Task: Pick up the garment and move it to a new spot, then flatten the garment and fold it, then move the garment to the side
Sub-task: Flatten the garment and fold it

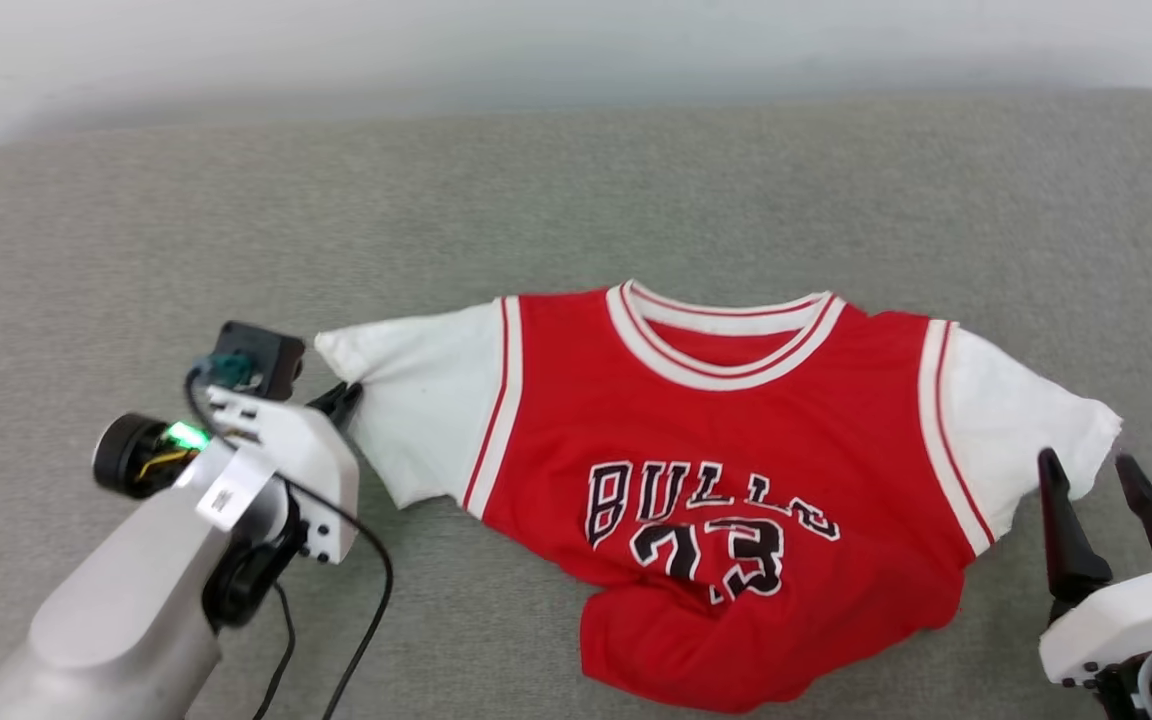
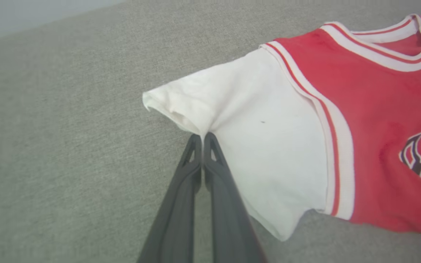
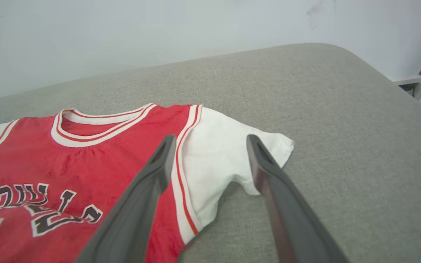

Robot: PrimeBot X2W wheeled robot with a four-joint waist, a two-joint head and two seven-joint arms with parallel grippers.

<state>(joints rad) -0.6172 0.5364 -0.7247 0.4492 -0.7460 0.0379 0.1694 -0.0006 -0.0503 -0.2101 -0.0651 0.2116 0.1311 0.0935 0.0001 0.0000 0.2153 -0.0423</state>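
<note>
The garment (image 1: 726, 470), a red jersey with white sleeves and black-and-white BULLS 23 lettering, lies face up on the grey cushion; its bottom hem is bunched and rumpled. My left gripper (image 1: 348, 398) is shut on the cuff edge of the white sleeve at the garment's left end. In the left wrist view the garment (image 2: 269, 146) has that cuff pinched between the tips of my left gripper (image 2: 203, 138). My right gripper (image 1: 1086, 470) stands open just above and beside the other white sleeve, holding nothing. In the right wrist view my right gripper (image 3: 210, 140) straddles that sleeve of the garment (image 3: 217, 157).
A wide grey fabric cushion (image 1: 576, 200) carries everything, with a pale wall behind it. A black cable (image 1: 366, 600) hangs from my left wrist. The cushion's rounded right edge (image 3: 397, 84) drops off toward a white upright object with a label on it.
</note>
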